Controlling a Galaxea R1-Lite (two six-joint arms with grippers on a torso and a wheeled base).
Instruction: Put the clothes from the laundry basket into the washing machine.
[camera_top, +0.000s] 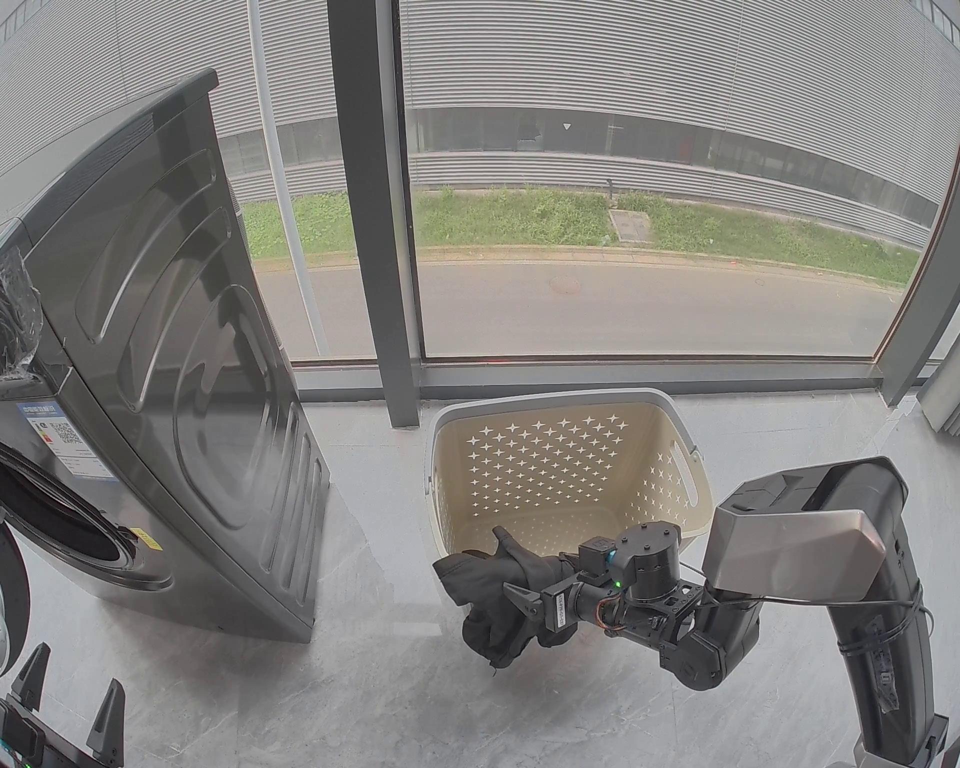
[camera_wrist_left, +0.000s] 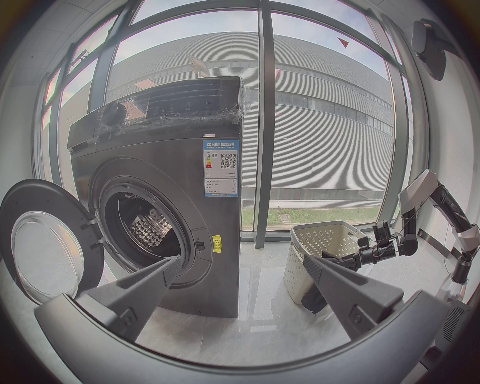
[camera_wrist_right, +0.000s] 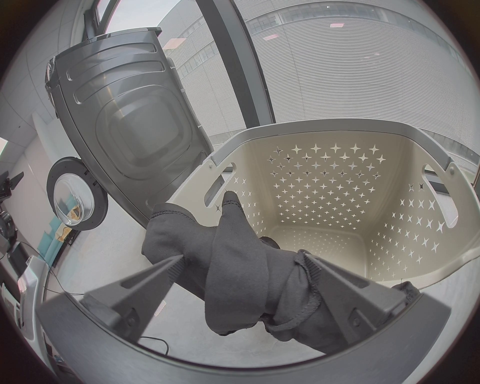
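The cream laundry basket stands on the floor by the window. My right gripper is closing on a dark grey garment, which hangs over the basket's near rim on the machine's side. What I can see of the basket's bottom is bare. The dark washing machine stands to the left, its round door swung open and the drum exposed. My left gripper is open and holds nothing, low in front of the machine.
A glass wall with a dark pillar runs behind the basket and machine. Pale tiled floor lies open between the machine and the basket.
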